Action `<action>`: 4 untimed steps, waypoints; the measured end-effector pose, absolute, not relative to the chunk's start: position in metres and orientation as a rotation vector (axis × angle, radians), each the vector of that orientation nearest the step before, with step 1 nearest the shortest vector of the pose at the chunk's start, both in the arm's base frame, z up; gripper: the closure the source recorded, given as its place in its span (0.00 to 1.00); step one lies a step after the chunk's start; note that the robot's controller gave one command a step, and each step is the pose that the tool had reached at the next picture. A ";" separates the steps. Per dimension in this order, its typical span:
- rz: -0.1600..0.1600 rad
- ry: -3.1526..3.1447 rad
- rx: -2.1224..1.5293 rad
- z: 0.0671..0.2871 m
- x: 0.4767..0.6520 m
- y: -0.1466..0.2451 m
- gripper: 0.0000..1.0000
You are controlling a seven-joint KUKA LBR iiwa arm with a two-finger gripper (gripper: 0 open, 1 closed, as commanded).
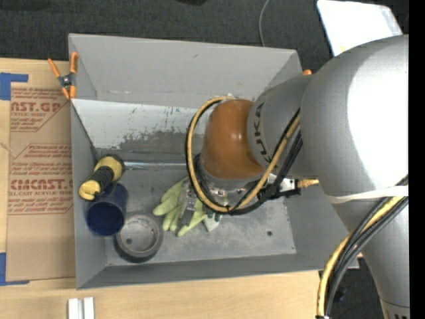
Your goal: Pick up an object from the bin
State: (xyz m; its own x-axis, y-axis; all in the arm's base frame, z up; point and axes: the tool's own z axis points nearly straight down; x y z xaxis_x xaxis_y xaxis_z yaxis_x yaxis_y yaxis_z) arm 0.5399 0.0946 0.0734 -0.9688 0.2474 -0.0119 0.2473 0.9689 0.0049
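Claw (201, 207) sits low under its orange cover, right over the green glove (174, 208) at mid-floor of the bin (186, 65); spread or pinched, I cannot tell. Best to grip the glove's bunched middle, clear of the tape roll (138, 236) and blue cup (106, 208).

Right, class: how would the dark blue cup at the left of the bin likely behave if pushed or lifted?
The dark blue cup looks hollow and thin-walled, so it is probably light and stiff. Its round side suggests it may roll if pushed. The grey tape roll and yellow-and-black tool lie right beside it, so a push might nudge them.
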 end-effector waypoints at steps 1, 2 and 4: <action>0.005 3.105 0.390 0.073 0.540 0.095 1.00; 0.005 3.105 0.390 0.073 0.540 0.095 1.00; 0.005 3.105 0.390 0.073 0.540 0.095 1.00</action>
